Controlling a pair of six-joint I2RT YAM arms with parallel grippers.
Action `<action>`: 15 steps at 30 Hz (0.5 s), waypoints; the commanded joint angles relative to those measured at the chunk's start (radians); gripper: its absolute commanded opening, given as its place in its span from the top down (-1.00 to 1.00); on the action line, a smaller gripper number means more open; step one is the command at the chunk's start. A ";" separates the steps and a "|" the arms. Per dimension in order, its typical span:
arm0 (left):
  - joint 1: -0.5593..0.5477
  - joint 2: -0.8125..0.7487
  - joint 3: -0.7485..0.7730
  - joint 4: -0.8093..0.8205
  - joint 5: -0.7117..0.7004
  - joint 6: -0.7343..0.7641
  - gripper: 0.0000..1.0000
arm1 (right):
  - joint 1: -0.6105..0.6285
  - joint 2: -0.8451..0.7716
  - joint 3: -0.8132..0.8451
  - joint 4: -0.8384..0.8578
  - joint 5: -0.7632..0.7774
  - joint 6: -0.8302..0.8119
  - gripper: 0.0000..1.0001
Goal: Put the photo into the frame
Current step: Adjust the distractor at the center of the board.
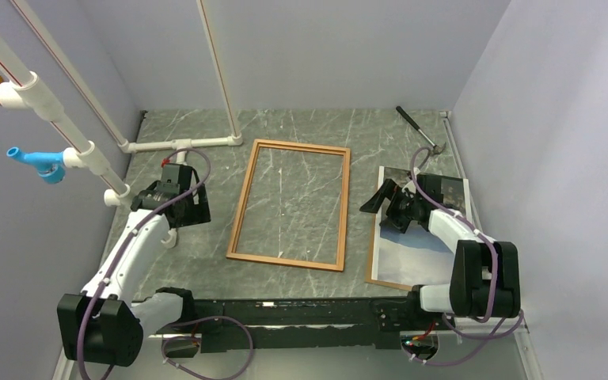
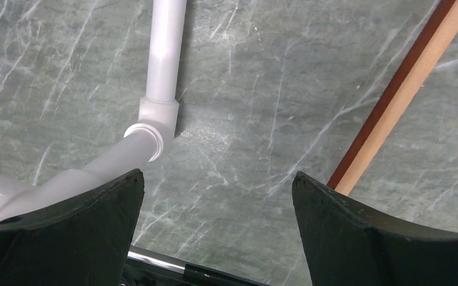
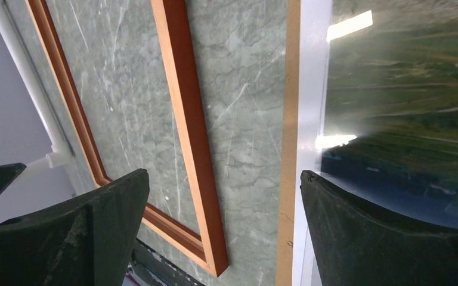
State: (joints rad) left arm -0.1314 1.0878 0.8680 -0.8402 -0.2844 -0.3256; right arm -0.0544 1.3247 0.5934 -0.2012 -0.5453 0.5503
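The photo (image 1: 412, 255) lies face up at the right of the table, on a brown fibreboard backing panel (image 3: 288, 149) whose edge shows as a thin strip along its left side. Its pale sky end is toward the arm bases (the right wrist view catches glare on the green part). It is outside the frame (image 1: 285, 262), which lies flat and empty mid-table just to the left. A strip of green marble table (image 1: 301, 127) shows between the two, and they do not touch.

The right gripper (image 1: 380, 198) hangs over that strip and the photo's left edge with its fingers spread wide and nothing between them. In its wrist view one finger (image 3: 387, 238) is over the print and the other is on the frame side. Whether it touches the print cannot be told.

The left gripper (image 1: 180, 168) is left of the frame, also spread wide and empty, above bare marble between the frame's rail (image 2: 402, 89) and a white PVC pipe (image 2: 164, 59).
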 commanded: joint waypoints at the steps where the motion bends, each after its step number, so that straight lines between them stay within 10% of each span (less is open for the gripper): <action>1: 0.035 -0.003 -0.004 0.008 -0.017 0.046 -0.95 | 0.033 0.008 0.021 0.035 -0.027 -0.007 -0.99; 15: 0.031 -0.142 0.021 0.068 0.321 0.089 -0.99 | 0.354 0.155 0.192 -0.088 0.287 -0.038 -0.78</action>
State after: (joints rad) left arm -0.0982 1.0176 0.8677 -0.8349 -0.1417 -0.2699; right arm 0.2356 1.4223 0.7109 -0.2432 -0.4133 0.5262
